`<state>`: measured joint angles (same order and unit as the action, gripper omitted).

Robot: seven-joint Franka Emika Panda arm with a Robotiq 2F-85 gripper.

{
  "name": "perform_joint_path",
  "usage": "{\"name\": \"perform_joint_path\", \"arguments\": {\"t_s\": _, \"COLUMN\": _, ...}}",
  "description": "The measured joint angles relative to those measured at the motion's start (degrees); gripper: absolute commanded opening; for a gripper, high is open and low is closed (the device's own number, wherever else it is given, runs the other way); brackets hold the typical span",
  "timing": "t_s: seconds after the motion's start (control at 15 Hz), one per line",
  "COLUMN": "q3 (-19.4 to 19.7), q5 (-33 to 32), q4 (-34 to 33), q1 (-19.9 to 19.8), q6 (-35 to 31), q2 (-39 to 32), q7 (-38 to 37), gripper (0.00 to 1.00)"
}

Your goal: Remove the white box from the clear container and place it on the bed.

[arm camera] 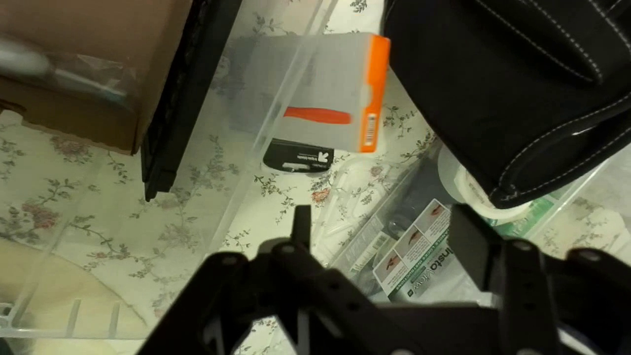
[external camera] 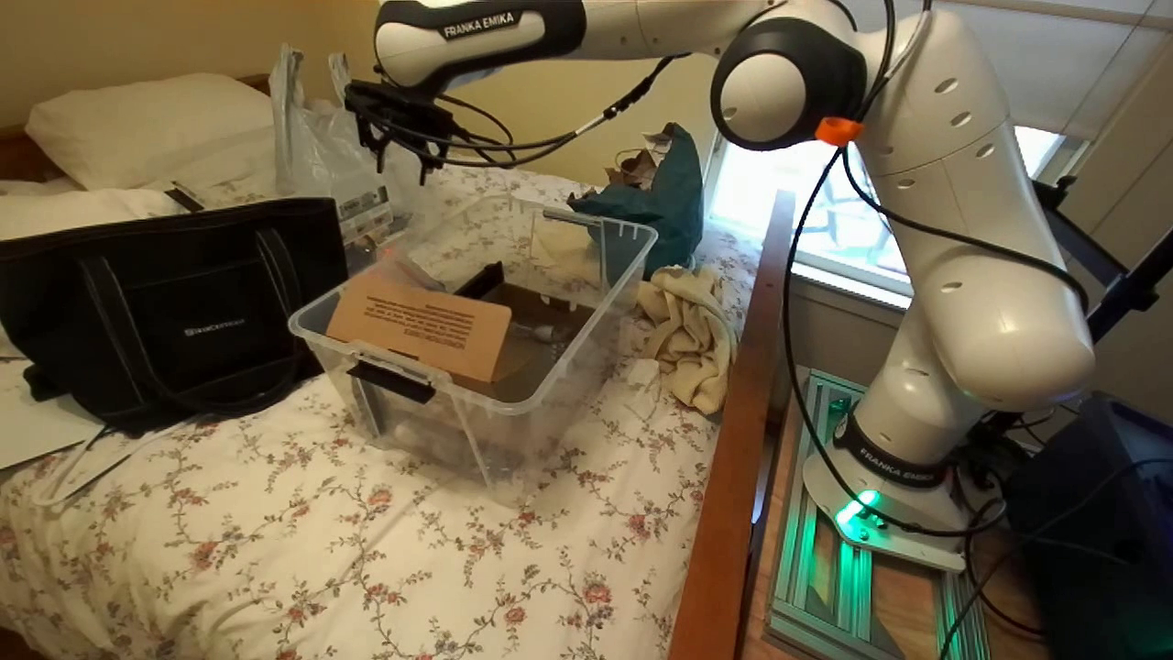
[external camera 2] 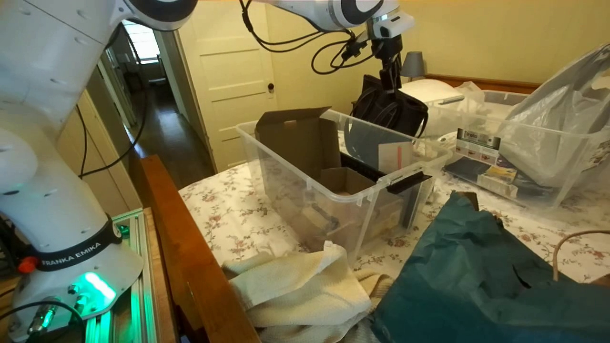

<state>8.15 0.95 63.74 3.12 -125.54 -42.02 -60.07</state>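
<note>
The clear container (external camera: 541, 440) stands on the flowered bed (external camera: 385, 559) and also shows in an exterior view (external camera 2: 343, 209). It holds an open tan cardboard box (external camera: 422, 321) and a black strip; no whitish box shows plainly in it. A whitish printed box marked InstaView (arm camera: 426, 266) lies in another see-through bin (external camera 2: 538, 127) behind; I cannot tell whether it is the white box. My gripper (arm camera: 385, 224) is open and empty. It hangs high beyond the clear container in both exterior views (external camera: 402, 172) (external camera 2: 391, 80). In the wrist view the printed box shows between and below its fingers.
A black tote bag (external camera: 183, 312) stands beside the clear container. A grey plastic bag (external camera: 316, 156) rises from the far bin. A teal bag (external camera 2: 457, 271) and a cream cloth (external camera 2: 305, 290) lie near the wooden bed rail (external camera: 733, 477). An orange-edged package (arm camera: 335, 88) lies beside the container.
</note>
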Motion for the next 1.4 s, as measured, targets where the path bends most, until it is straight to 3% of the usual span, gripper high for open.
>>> {"name": "perform_joint_path", "arguments": {"t_s": 0.47, "q3": 0.0, "q5": 0.0, "q4": -3.3, "q1": -0.5, "q6": 2.62, "q2": 0.29, "q7": 0.44, "gripper": 1.0}}
{"name": "perform_joint_path", "arguments": {"t_s": 0.67, "q3": -0.43, "q5": 0.0, "q4": -1.24, "q1": -0.53, "q6": 3.65, "q2": 2.85, "q7": 6.67, "gripper": 1.0}}
{"name": "perform_joint_path", "arguments": {"t_s": 1.4, "q3": -2.59, "q5": 0.0, "q4": 25.66, "q1": -0.55, "q6": -0.6, "q2": 20.2, "q7": 33.83, "gripper": 1.0}}
